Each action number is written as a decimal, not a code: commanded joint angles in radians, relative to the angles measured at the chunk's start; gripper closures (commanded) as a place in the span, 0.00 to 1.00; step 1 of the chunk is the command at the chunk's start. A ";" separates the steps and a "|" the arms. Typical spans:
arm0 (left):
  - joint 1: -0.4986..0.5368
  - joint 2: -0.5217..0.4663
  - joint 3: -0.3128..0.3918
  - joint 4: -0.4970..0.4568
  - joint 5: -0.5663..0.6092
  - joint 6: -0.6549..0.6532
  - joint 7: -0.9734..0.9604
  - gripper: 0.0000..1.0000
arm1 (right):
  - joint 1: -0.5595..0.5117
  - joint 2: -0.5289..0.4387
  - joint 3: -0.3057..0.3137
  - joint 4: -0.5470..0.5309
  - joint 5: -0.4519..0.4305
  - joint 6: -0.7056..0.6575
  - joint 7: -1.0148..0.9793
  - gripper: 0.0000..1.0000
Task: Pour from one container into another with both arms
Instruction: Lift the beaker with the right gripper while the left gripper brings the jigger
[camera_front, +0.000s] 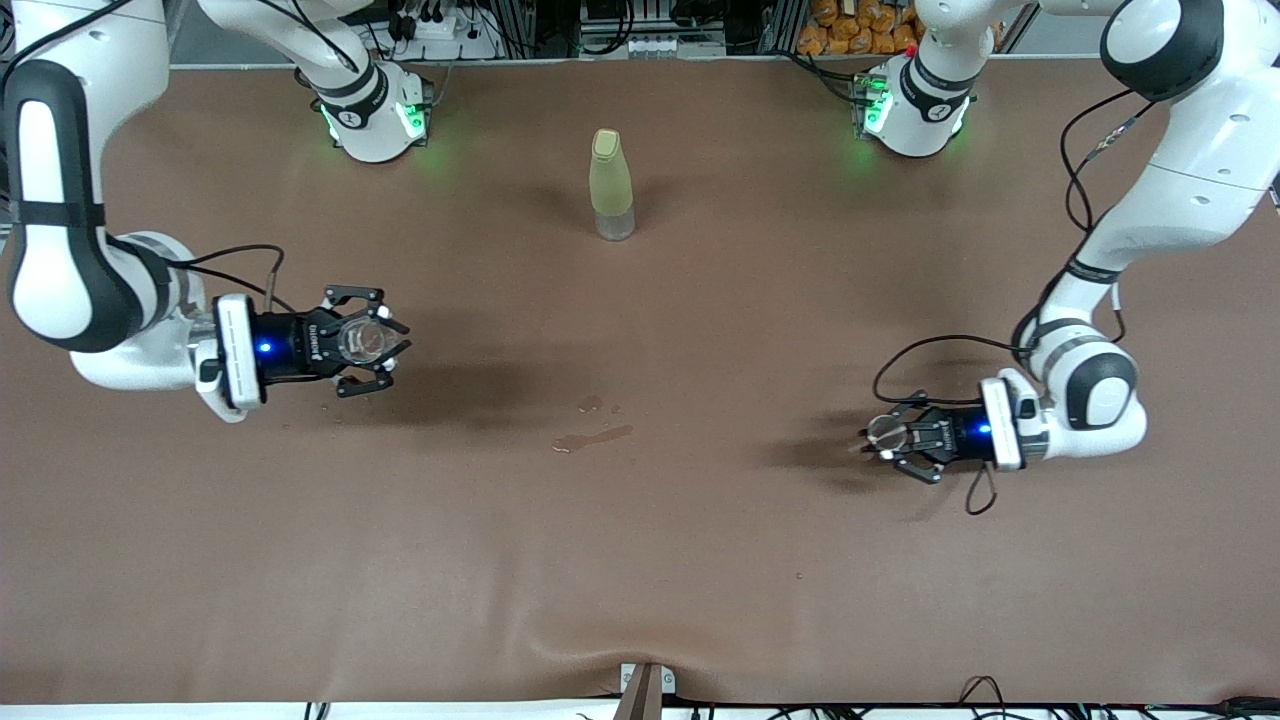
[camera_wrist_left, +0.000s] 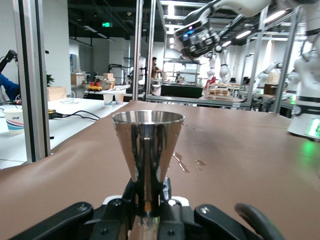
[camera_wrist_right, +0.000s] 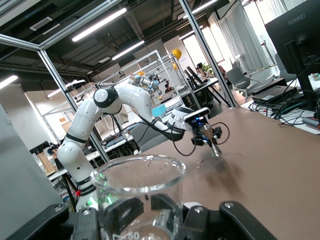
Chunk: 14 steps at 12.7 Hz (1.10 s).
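My right gripper (camera_front: 366, 342) is shut on a clear glass beaker (camera_front: 361, 340), held upright over the right arm's end of the table. In the right wrist view the beaker (camera_wrist_right: 139, 192) fills the foreground between the gripper's fingers (camera_wrist_right: 125, 210). My left gripper (camera_front: 886, 436) is shut on a small shiny metal cone-shaped cup (camera_front: 886, 431), over the left arm's end of the table. The left wrist view shows that cup (camera_wrist_left: 148, 145) upright, pinched at its narrow waist. What either container holds cannot be seen.
A yellow-green bottle (camera_front: 611, 184) stands near the robots' bases, midway along the brown table (camera_front: 640, 560). A small wet spill (camera_front: 592, 436) lies nearer the front camera than the bottle, between the two grippers.
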 joint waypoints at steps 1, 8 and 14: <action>-0.100 -0.032 0.000 -0.030 -0.137 0.114 0.022 1.00 | 0.042 -0.047 0.004 -0.088 0.069 0.051 -0.028 1.00; -0.336 -0.019 0.006 -0.026 -0.440 0.277 0.203 1.00 | 0.062 -0.042 0.135 -0.166 0.211 0.202 -0.151 1.00; -0.508 -0.006 0.017 -0.004 -0.495 0.365 0.200 1.00 | 0.070 -0.033 0.192 -0.168 0.250 0.273 -0.185 1.00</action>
